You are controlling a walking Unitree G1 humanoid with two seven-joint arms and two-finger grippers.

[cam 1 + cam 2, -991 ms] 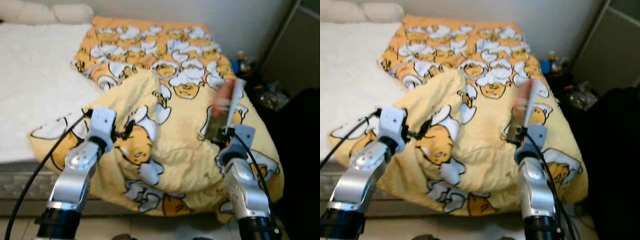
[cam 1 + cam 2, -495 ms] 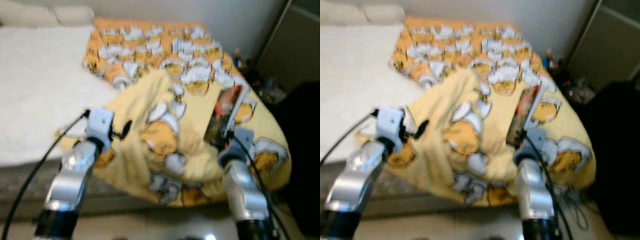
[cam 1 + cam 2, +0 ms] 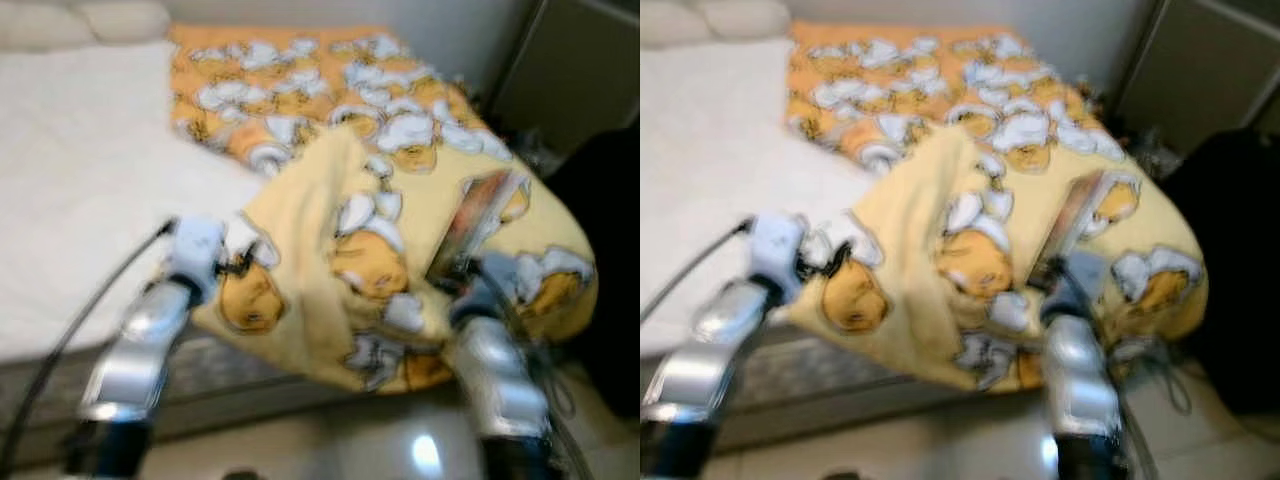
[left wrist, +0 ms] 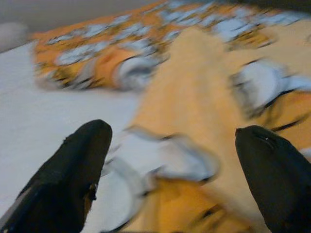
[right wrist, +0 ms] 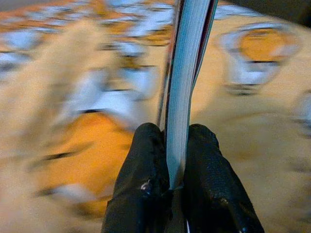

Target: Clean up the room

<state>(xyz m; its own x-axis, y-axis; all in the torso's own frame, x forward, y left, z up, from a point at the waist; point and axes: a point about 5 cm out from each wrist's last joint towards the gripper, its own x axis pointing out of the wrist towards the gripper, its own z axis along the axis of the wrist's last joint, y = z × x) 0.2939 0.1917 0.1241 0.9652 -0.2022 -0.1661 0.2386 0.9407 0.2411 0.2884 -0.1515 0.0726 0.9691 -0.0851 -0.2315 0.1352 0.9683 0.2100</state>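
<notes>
While frames blur: right gripper (image 5: 170,160) at 4 o'clock, fingers clamped on upright book (image 3: 478,218) above yellow blanket (image 3: 330,290). Left gripper (image 4: 175,160) at 8 o'clock, fingers spread wide over blanket edge. White mattress (image 3: 80,180) beyond, 10 o'clock.

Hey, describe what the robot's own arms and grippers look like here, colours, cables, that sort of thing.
Both arms are silver metal with rounded segments. The left arm carries a pale blue-white wrist block and a black cable looping down its outer side. The right arm has a black cable too. Each gripper has two long black fingers, rounded at the tips.
</notes>
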